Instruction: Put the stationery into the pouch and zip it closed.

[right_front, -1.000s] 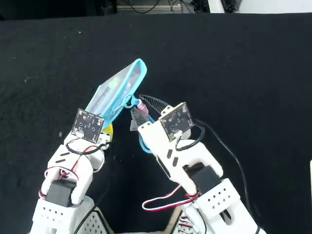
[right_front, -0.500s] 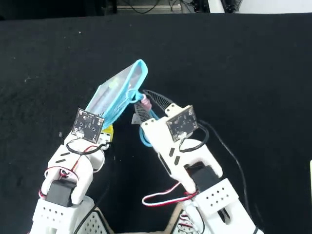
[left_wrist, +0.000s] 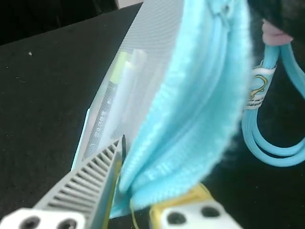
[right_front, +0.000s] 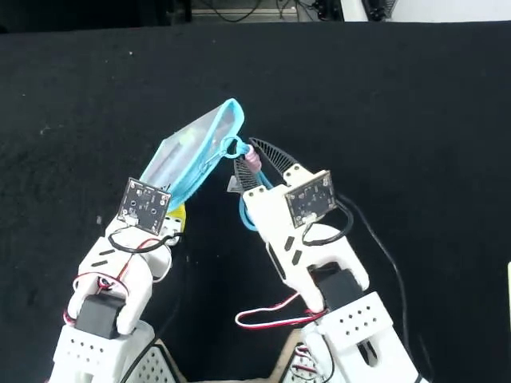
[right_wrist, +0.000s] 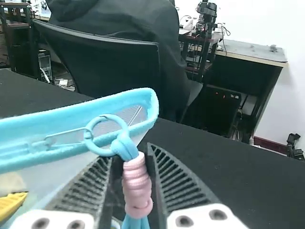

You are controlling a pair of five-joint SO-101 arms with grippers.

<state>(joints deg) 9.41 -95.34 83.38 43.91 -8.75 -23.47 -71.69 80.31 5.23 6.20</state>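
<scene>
The black table (right_front: pixel 415 120) carries everything. The pouch (right_front: pixel 190 145) is held off it, its long axis running on a diagonal from the left arm's end, away and to the right, up to its far tip. 2 arms share it, 1 at each part.

The left gripper (left_wrist: pixel 138 186) is clamped on the pouch's near end, 1 jaw on each face. The pens (left_wrist: pixel 119 95) lie inside behind the clear side, along the same axis.

The right gripper (right_wrist: pixel 131 164) is closed on the pink bead (right_wrist: pixel 136 183) of the blue cord (left_wrist: pixel 269 57). The cord is knotted to the ring (right_wrist: pixel 106 117) on the zip pull.

The relation that matters is that the ring sits on the pouch's upper edge, just short of the far tip. The right gripper is just beside it and slightly nearer the robot. The right arm is the nearer one to the pull, and the remaining zip run still looks long. It lies straight along the long axis, away from the left gripper.

Over the last second the right gripper has carried bead and ring up that diagonal toward the far tip. The left gripper and the pouch's near end have stayed put, and the pouch's tip has barely shifted.
</scene>
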